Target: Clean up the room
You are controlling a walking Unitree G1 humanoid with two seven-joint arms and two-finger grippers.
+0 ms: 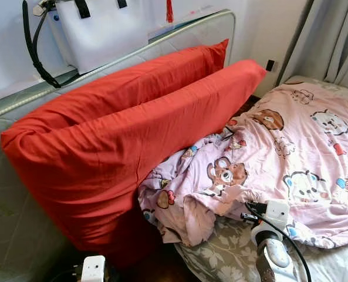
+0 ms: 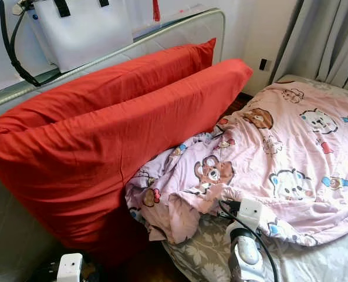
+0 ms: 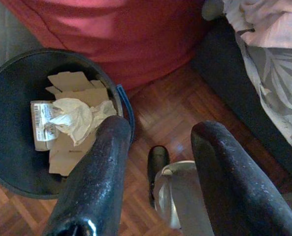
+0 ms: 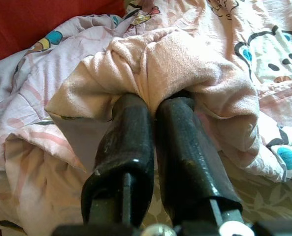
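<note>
A pink cartoon-print blanket [image 1: 291,147] lies rumpled across the bed. My right gripper [image 4: 153,105] is shut on a folded edge of the blanket [image 4: 175,64] near the bed's front corner; its wrist [image 1: 277,212] sits low at the blanket's hem. A big red cushion [image 1: 132,135], folded double, leans against the padded headboard [image 1: 9,235]. My left gripper [image 3: 160,130] hangs open over the wooden floor, beside a dark round bin [image 3: 127,105] that holds crumpled paper [image 3: 74,115] and cardboard scraps.
A white bag [image 1: 103,29] with a black strap rests on top of the headboard. A grey floral sheet [image 1: 220,252] shows under the blanket. Grey curtains [image 1: 332,35] hang at the far right. The parquet floor [image 3: 175,108] runs between the bin and the bed.
</note>
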